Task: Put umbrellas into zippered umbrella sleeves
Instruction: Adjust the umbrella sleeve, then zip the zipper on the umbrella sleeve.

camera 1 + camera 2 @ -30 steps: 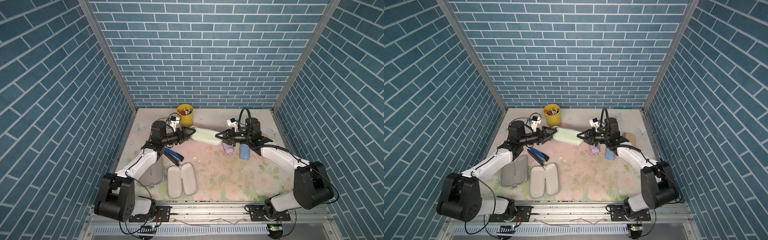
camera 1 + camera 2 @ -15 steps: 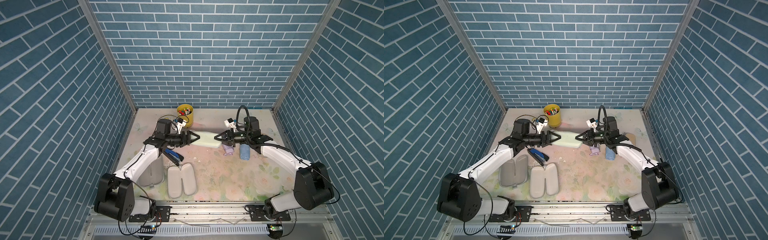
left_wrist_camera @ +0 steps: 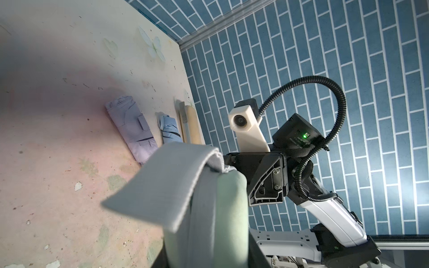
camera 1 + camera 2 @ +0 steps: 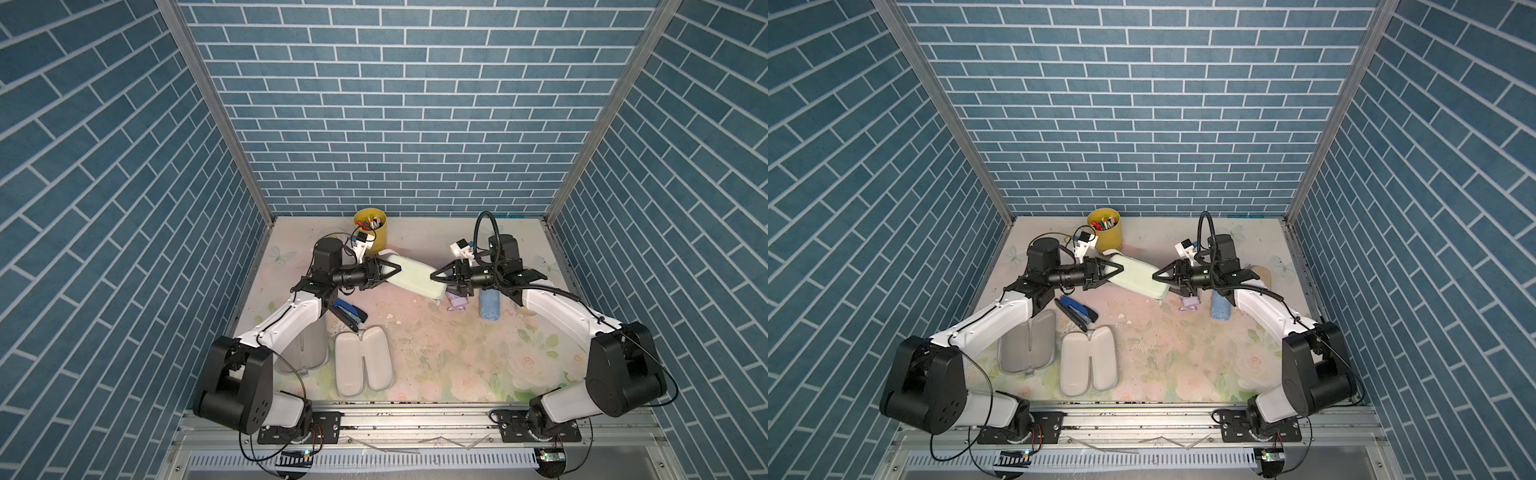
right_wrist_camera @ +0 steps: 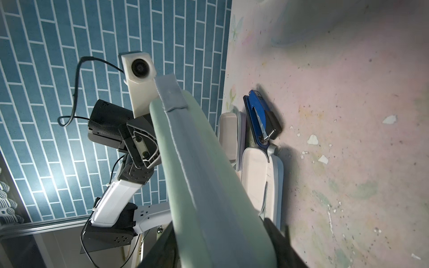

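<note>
Left gripper (image 4: 394, 275) and right gripper (image 4: 437, 279) straddle mint sleeve (image 4: 413, 277) ends.

You are looking into a robot test booth: blue brick-print panels (image 4: 395, 104) close off three sides across the upper frame, joined by bare metal corner posts (image 4: 216, 108). Along the lower edge, arm mounts (image 4: 299, 432) bolt to an aluminium rail (image 4: 415, 424) in front of a floral-print tabletop (image 4: 457, 353).

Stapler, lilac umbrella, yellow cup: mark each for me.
Stapler (image 4: 1077, 311): in a top view, middle of its body.
Lilac umbrella (image 3: 130, 131): left wrist view, middle of the folded fabric.
Yellow cup (image 4: 1112, 240): in a top view, outer wall below the rim.
</note>
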{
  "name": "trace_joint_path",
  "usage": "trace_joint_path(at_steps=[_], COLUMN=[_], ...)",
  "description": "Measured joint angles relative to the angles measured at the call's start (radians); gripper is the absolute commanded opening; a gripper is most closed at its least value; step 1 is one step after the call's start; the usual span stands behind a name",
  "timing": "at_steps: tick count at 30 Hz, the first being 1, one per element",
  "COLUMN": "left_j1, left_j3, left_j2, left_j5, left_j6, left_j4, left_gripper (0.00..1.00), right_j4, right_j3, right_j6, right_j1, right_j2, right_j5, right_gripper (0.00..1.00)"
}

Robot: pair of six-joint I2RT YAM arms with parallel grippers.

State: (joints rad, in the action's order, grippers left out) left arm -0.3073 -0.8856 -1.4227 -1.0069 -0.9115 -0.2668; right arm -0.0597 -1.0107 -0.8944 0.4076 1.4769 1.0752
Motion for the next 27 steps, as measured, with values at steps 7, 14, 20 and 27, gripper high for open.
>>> trace_joint_path(at_steps=[7,14,20,27], left_j1=[-0.012,-0.022,-0.049,-0.063], left_j3=[0.041,0.078,0.078,0.078], left_j2=[-0.023,-0.020,0.011,0.018], left_j5=[0.040,0.255,0.316,0.339], left_j6=[-0.097,-0.142,-0.151,-0.154], left_j4=[-0.060,-0.063,-0.061,-0.060], left_gripper=[0.25,0.25,0.25,0.23], right_j4=[-0.165,-0.158,-0.131,-0.081], right_j3=[0.034,0.208,0.200,0.134], right_j6=[0.185,0.399,0.554,0.616], right_j1=[0.010,0.221,0.300,0.319], right_j2=[-0.116,-0.332,-0.272,-0.134], right_j5=[-0.184,-0.661,-0.921,-1.031], right_gripper=[0.61,0.47,0.44,0.31])
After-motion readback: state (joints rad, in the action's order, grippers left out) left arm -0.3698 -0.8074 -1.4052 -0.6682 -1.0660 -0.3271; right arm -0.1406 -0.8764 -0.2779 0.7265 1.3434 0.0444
